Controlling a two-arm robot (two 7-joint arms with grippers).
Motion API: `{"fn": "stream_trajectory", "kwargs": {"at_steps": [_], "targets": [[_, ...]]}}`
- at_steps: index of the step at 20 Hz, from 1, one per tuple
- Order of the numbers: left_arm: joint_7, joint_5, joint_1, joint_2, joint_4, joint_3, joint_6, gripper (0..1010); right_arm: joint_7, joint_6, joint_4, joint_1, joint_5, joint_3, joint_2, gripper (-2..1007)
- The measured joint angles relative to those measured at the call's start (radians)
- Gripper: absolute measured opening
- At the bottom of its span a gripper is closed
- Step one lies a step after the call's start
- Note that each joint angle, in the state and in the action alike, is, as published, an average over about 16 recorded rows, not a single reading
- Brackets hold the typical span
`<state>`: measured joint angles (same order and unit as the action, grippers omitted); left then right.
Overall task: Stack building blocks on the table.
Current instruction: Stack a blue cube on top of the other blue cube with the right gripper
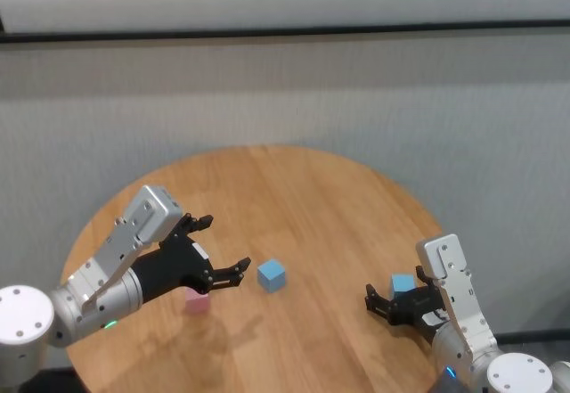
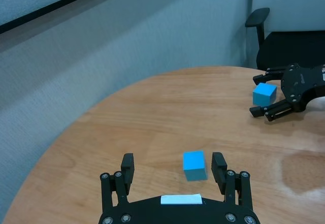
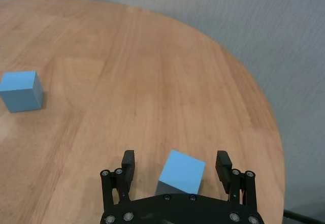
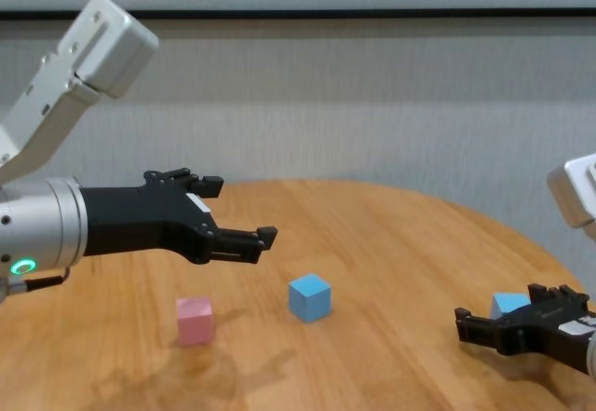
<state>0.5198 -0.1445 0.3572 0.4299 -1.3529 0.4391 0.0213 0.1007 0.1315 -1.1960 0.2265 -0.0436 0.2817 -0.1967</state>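
The right gripper (image 1: 385, 302), open, straddles a small light blue matte cube (image 3: 181, 172) on the round wood-grain table (image 1: 303, 197), ready to grasp. The left gripper (image 4: 233, 213) hovers open above the pink cube (image 4: 195, 321), a second blue cube (image 1: 272, 274) just ahead.

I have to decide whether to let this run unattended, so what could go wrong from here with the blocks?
The right tool is open around a light blue block that sits skewed between its fingers; closing might grip its corners and twist it. The left tool hangs open above the table, between the pink block and the middle blue block; descending carelessly could knock either away.
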Motion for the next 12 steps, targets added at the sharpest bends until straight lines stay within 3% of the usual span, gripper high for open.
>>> {"fn": "stream_trajectory", "kwargs": {"at_steps": [6,12], "targets": [[0.000,0.000,0.000,0.000,0.000,0.000,0.000,1002,0.004,0.000,0.002,-0.002,0.012,-0.009,0.007,952],[0.000,0.000,0.000,0.000,0.000,0.000,0.000,1002,0.004,0.002,0.000,-0.006,0.022,-0.021,0.014,835]]}}
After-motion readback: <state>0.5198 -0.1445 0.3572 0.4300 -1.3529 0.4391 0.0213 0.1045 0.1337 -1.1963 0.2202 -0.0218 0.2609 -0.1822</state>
